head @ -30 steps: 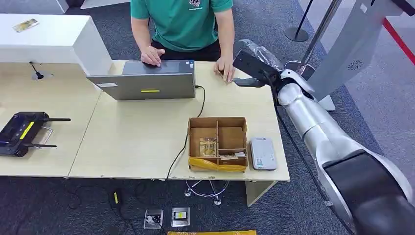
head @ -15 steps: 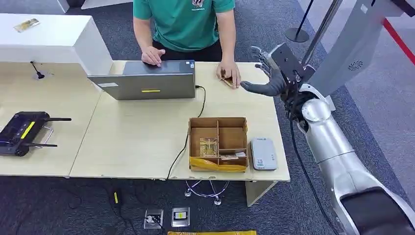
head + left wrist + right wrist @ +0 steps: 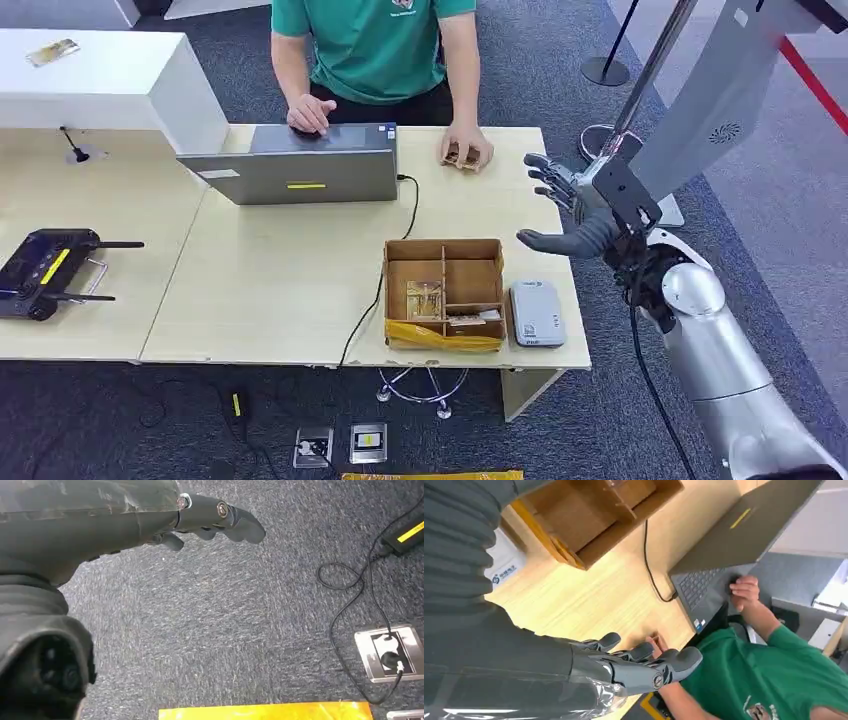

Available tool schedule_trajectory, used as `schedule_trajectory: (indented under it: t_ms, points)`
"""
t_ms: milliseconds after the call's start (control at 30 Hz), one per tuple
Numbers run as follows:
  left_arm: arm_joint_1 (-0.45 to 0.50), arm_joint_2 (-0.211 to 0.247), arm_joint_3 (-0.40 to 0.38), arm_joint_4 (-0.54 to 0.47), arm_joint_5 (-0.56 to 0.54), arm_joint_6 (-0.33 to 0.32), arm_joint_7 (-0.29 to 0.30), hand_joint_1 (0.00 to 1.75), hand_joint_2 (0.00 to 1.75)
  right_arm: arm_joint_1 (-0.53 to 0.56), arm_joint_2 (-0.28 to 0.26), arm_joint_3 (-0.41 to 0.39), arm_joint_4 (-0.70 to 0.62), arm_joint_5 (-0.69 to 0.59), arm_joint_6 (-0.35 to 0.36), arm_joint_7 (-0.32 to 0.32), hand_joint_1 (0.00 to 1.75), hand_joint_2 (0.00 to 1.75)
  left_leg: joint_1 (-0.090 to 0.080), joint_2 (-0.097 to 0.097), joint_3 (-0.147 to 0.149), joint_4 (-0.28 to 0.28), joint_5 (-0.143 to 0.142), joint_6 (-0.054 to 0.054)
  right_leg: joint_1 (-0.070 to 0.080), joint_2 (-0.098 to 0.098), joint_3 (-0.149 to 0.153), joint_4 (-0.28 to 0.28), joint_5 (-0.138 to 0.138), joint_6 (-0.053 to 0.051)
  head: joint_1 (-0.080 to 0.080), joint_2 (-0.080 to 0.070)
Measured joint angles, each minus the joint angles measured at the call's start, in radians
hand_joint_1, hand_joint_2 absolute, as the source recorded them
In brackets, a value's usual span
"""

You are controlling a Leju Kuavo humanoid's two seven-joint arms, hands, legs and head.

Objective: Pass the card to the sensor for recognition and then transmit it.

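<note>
The light wooden table spans the head view on a dark grey carpet, with a white counter at its far left corner and a grey stand rising beyond its right end. A person in a green shirt sits at the far edge, one hand on the grey laptop and the other hand resting on the table over the card, which lies flat under that person's fingers near the far edge. The silver right arm comes up along the right end of the table. The right hand hangs over the right edge of the table, fingers spread apart and thumb extended, holding nothing; the card lies apart from it, further along the far edge, with bare tabletop between them. A brown cardboard box with dividers stands near the front edge, with small items in its near compartments. A grey sensor unit lies just beside the box on its right. A black cable runs from the laptop past the left side of the box and over the front edge. A black controller lies at the far left of the table. In the left wrist view, the left hand hangs above the carpet with fingers loosely curled and nothing in them, near a floor socket and a yellow strip.
</note>
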Motion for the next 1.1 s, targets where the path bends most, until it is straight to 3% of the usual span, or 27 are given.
schedule_trajectory:
  t_ms: [500, 833, 1100]
  points:
    - [-0.002, 0.003, 0.002, 0.0, 0.007, 0.02, 0.009, 0.0, 0.0, 0.055, -0.023, -0.014, -0.114, 0.106, 0.072, 0.043, 0.0, 1.75, 0.0, 0.0, 0.0, 0.0, 0.0, 0.0, 0.0, 0.0, 0.0, 0.0, 0.0, 0.0, 0.0, 0.0]
    - [-0.013, 0.047, 0.026, 0.0, 0.019, 0.013, -0.024, 0.0, 0.0, 0.077, -0.022, -0.007, -0.202, 0.225, 0.1, 0.14, 0.0, 1.75, 0.0, 0.0, 0.0, 0.0, 0.0, 0.0, 0.0, 0.0, 0.0, 0.0, 0.0, 0.0, 0.0, 0.0]
    - [-0.089, 0.096, 0.047, -0.002, -0.035, -0.032, 0.056, 0.0, 0.0, 0.09, -0.022, 0.017, -0.283, 0.377, 0.091, 0.179, 0.0, 1.75, 0.0, -0.001, 0.0, 0.0, 0.0, 0.0, 0.0, 0.0, 0.0, 0.001, 0.0, 0.0, 0.0, 0.0]
